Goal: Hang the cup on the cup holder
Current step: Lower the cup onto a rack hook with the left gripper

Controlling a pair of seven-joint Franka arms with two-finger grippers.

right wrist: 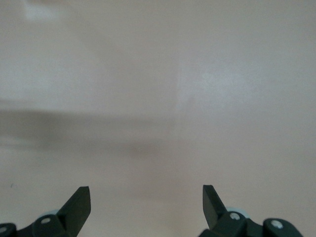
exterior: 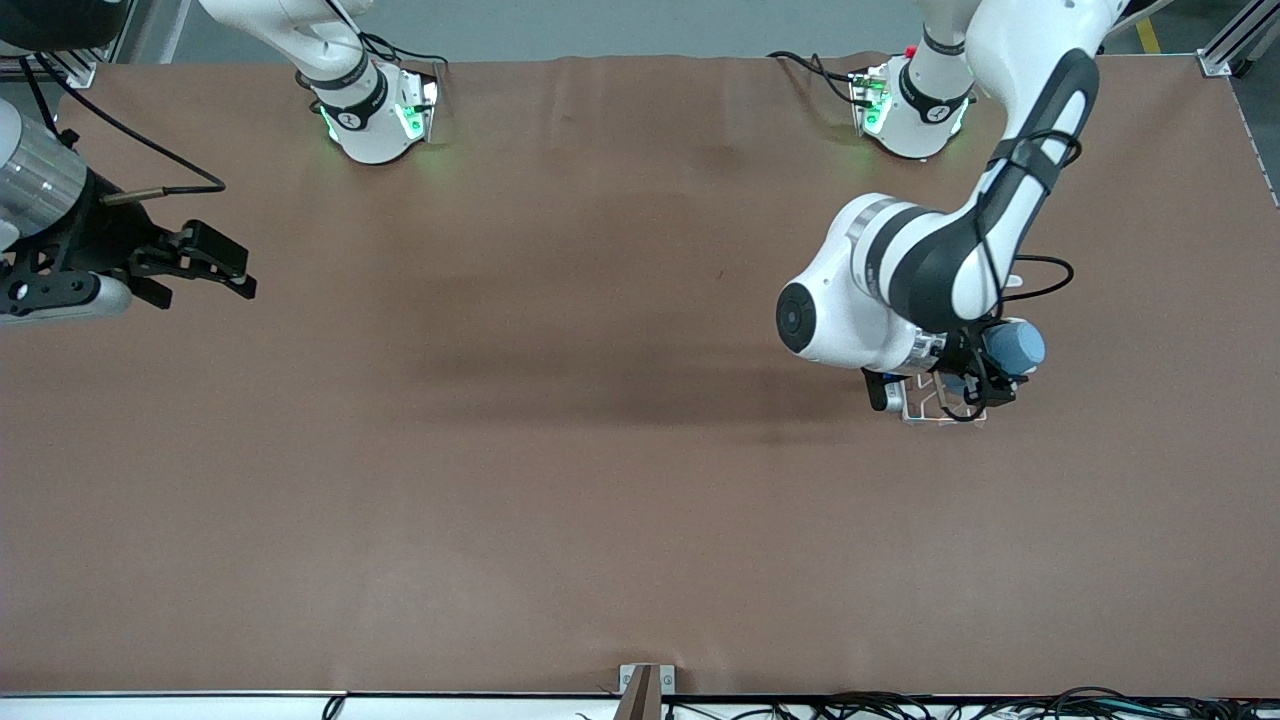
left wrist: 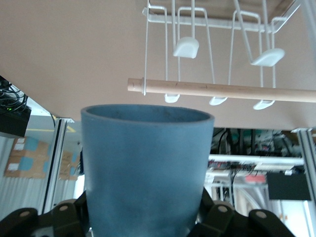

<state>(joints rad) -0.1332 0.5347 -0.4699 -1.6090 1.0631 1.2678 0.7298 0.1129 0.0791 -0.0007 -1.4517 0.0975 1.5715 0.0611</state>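
My left gripper is shut on the blue cup and holds it in the air over the cup holder, toward the left arm's end of the table. In the left wrist view the cup fills the lower middle, its rim close to the holder's wooden rod, with the white wire prongs past it. The arm hides most of the holder in the front view. My right gripper is open and empty, waiting above the right arm's end of the table; its dark fingertips show over bare table.
The brown table mat spreads wide around the holder. The two arm bases stand along the edge farthest from the front camera. Cables run along the nearest table edge.
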